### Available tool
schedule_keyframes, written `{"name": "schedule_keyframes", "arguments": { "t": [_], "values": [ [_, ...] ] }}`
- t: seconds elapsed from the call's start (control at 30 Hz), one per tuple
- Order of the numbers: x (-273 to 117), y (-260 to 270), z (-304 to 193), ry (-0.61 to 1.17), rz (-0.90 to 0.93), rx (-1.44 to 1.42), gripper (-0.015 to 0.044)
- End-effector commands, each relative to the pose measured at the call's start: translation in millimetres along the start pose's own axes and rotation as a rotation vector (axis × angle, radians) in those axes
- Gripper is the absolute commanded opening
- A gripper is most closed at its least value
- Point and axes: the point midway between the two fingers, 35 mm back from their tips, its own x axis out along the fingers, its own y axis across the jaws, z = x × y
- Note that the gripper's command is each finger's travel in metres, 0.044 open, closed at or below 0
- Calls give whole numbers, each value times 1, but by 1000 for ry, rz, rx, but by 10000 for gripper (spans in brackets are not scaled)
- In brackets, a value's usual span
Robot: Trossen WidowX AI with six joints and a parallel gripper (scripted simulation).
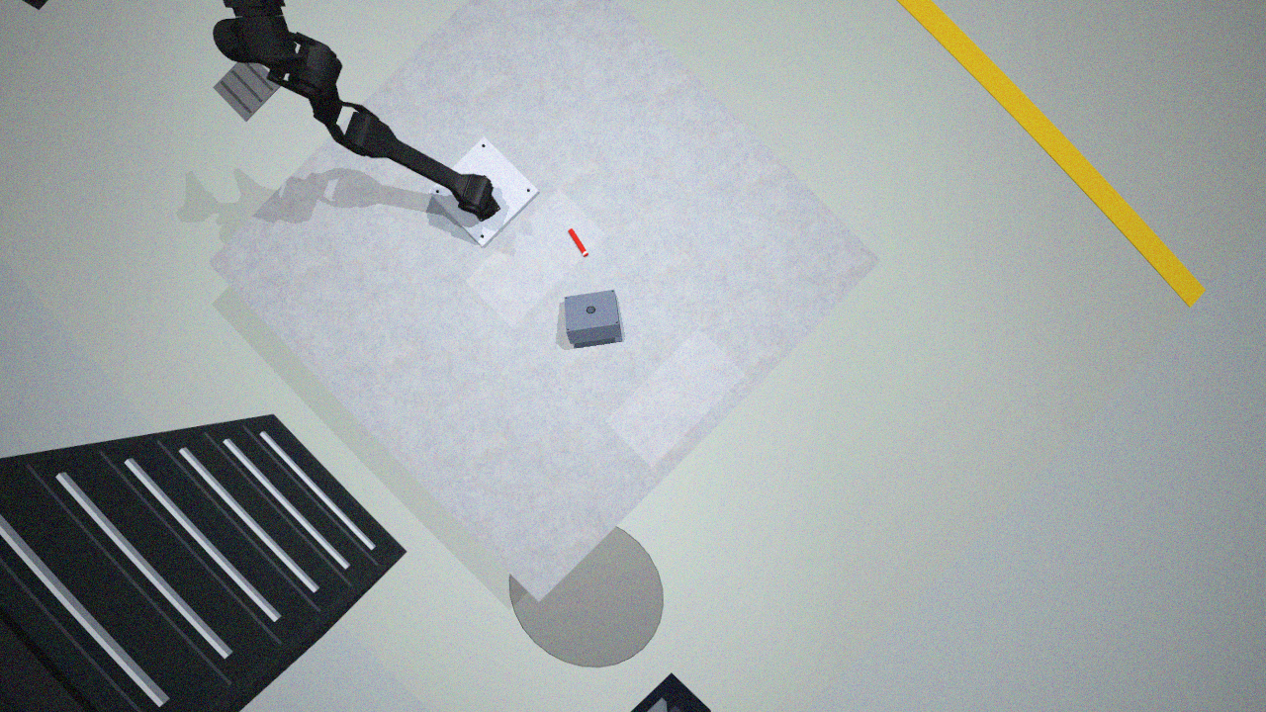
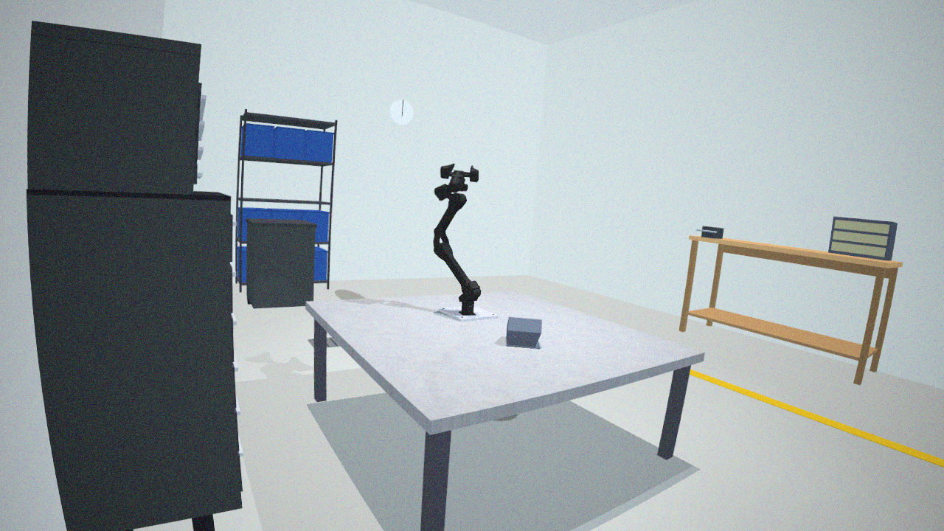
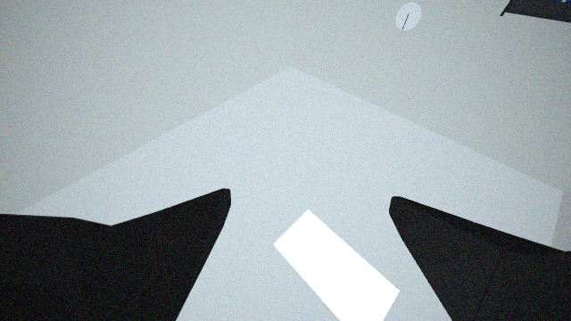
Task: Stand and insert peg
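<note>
Probably a workshop: workbench [image 2: 792,249], shelving with bins [image 2: 287,160].

Matte black arm [image 1: 415,159] [image 2: 453,264], slim angular links, dark tapered jaws [image 2: 457,170]

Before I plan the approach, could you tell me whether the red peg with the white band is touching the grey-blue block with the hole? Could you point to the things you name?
Apart: the top view shows pale table between the red peg [image 1: 577,241] and the grey-blue block [image 1: 590,318].
</note>
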Motion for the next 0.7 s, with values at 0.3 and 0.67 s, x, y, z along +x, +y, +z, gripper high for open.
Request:
{"name": "schedule_keyframes", "arguments": {
  "t": [0.3,0.67],
  "values": [
    [-19,83,-47,187,106,361,440],
    [-45,162,-76,379,216,661,440]
  ]
}}
